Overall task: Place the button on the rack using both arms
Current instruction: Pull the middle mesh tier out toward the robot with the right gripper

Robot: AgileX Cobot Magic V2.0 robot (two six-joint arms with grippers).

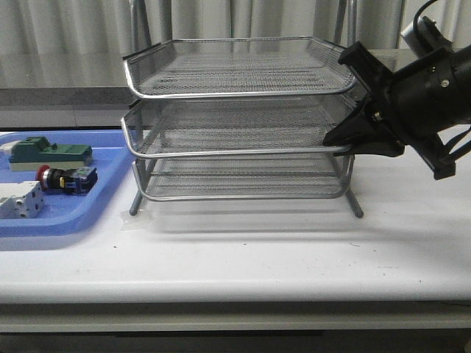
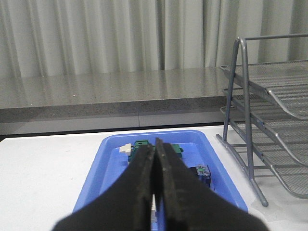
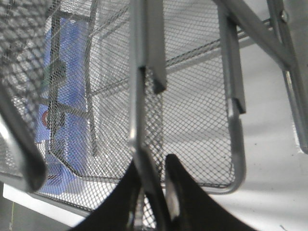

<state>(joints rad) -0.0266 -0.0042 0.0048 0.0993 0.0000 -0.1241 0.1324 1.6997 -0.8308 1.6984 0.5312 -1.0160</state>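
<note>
Three-tier silver wire-mesh rack (image 1: 239, 118) showing shiny metal — rims catching light. Flat blue tray (image 1: 110, 187) looking like smooth plastic, slightly glossy. Small red-capped button (image 1: 66, 179) gleaming at cap. Black gripper fingers (image 2: 144, 192) appearing matt, faintly rough. White tabletop (image 1: 257, 257) — smooth, dull sheen.

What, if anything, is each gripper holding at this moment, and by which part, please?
The right gripper is closed on the silver wire-mesh rack, pinching the middle tray's rim at its right side. The left gripper is shut and holds nothing.
</note>
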